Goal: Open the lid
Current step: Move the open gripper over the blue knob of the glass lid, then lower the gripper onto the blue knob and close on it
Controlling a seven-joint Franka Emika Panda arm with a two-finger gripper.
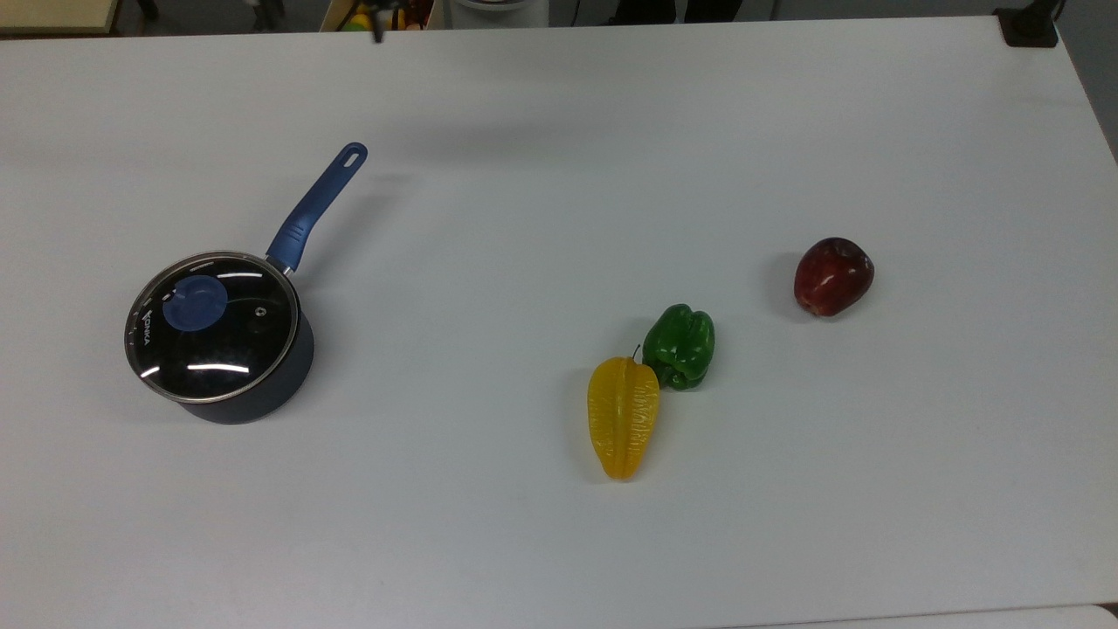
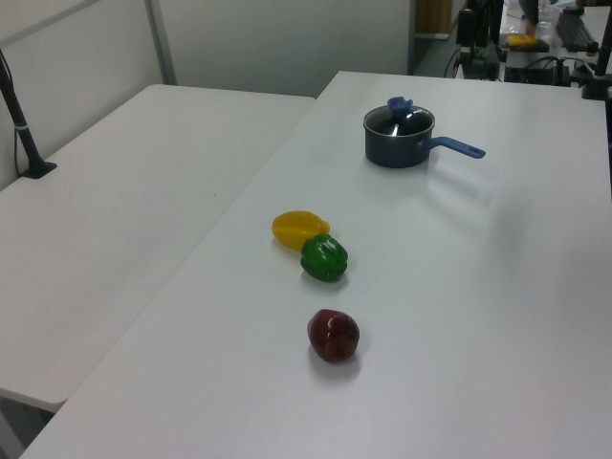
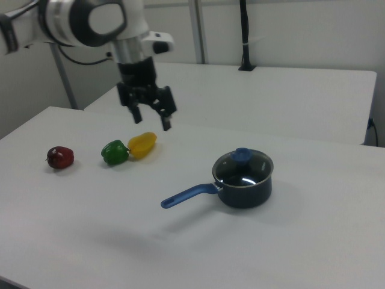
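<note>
The lid (image 1: 229,342) is round clear glass with a metal rim and a blue knob (image 1: 195,303). It sits closed on a dark saucepan (image 1: 272,393) with a blue handle (image 1: 316,208) at the top view's left. I also see the lid (image 3: 242,167) in the right view and the lid (image 2: 401,118) in the left view. My gripper (image 3: 151,119) hangs open and empty, high above the table, up and to the left of the pan in the right view. One dark fingertip (image 1: 377,35) pokes in at the top view's upper edge, far from the lid.
A yellow star fruit (image 1: 622,418) touches a green pepper (image 1: 680,346) mid-table, and a red apple (image 1: 832,276) lies further to the top view's right. A second white table (image 2: 115,220) stands alongside at the left view's left.
</note>
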